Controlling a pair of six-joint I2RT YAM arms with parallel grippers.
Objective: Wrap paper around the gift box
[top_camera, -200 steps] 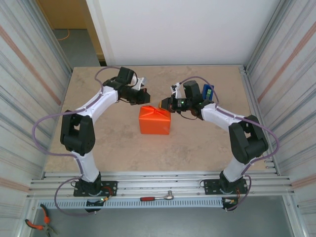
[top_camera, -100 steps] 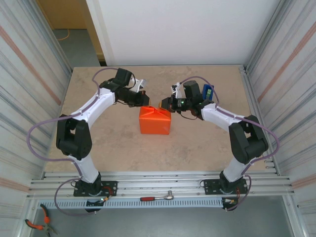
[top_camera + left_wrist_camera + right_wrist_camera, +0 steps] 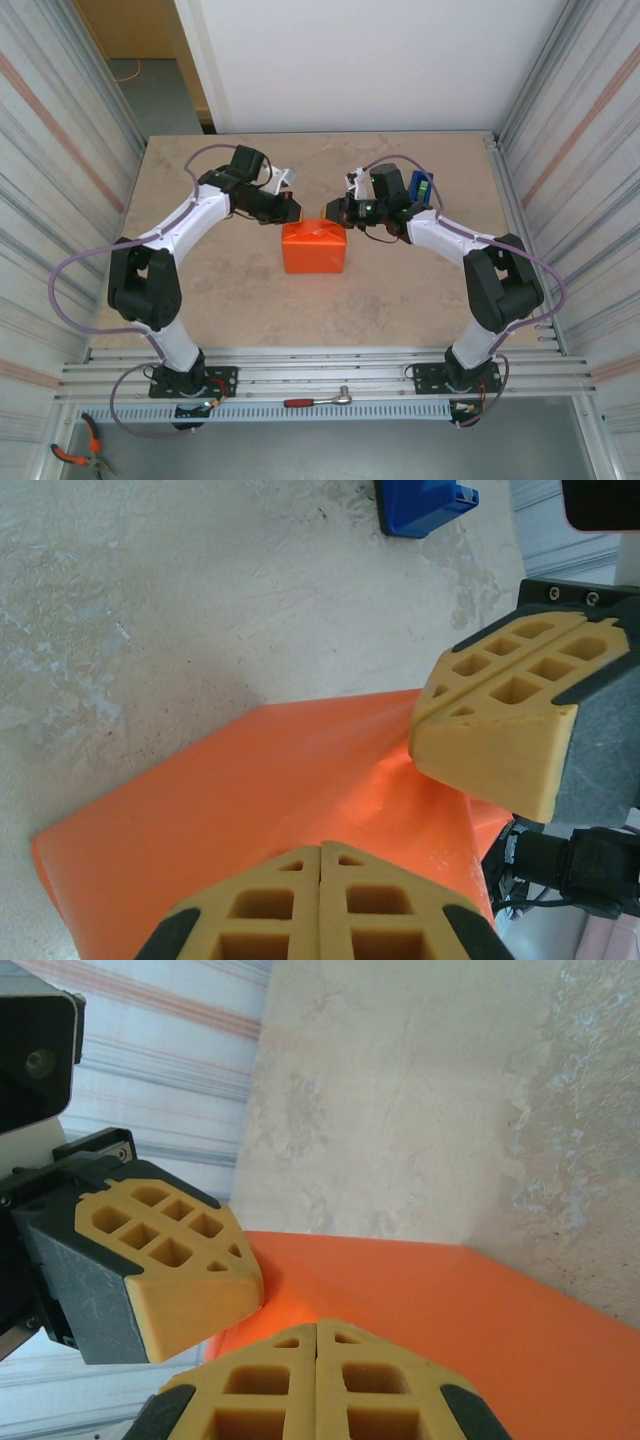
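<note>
Paper [image 3: 314, 252] is sitting mid-worktop [image 3: 420, 290], folded into a boxy parcel. The gift box isn't showing; I'm judging it's inside the paper. You're running both tools fully closed, with nothing pinched between the fingers as far as the wrist views show. Left tool [image 3: 291, 211] is sitting at the parcel's far top edge on the left side, right tool [image 3: 327, 210] on the right side, tips near each other over the far flap. Right tool's tip is touching the paper at the crease. Left tool is hanging just over the paper; can't tell contact. Closed fingers are working as a blunt pusher, so my read is that you're pressing the flap down, not grabbing. Tape dispenser [image 3: 422, 186] is sitting far right, untouched. No tape showing on the flap, so it's probably springing up if released.
</note>
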